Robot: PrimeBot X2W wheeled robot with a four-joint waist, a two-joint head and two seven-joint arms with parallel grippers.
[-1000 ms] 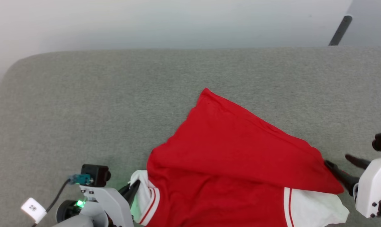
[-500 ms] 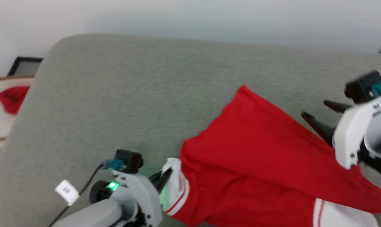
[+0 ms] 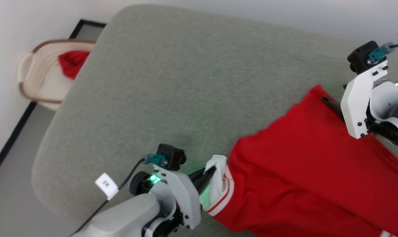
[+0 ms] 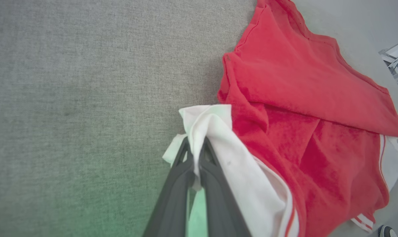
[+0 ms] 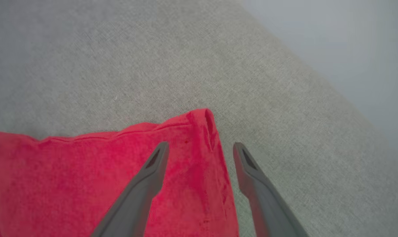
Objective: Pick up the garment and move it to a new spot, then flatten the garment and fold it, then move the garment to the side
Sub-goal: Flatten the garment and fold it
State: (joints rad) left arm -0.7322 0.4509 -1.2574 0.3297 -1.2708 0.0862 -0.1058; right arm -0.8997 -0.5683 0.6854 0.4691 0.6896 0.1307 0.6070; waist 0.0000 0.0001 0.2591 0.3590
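Red corner next: swung right gripper [image 5: 200, 145], spread wide, over garment's [image 3: 301, 171] corner toward cushion's [image 3: 185, 82] back edge; still pinching white sleeve [image 4: 215, 131] with left gripper [image 4: 194, 146]; ready to clamp and stretch.

Grey fabric-topped table [image 3: 172, 75] with a rounded corner; pale wall [image 3: 8, 49] behind; grey floor [image 3: 8, 200] edged by a black strip [image 3: 11, 137]; beige basket [image 3: 42, 82] by the wall, red cloth [image 3: 72, 62] inside

garment [image 3: 301, 171]: cut off by the head view's right and bottom edges.
left gripper [image 4: 195, 146]: tips buried in the white sleeve fold.
right gripper [image 5: 200, 148]: fingers mostly behind its own wrist housing in the head view.
red cloth [image 3: 72, 62] in basket [image 3: 37, 82]: too small to identify.
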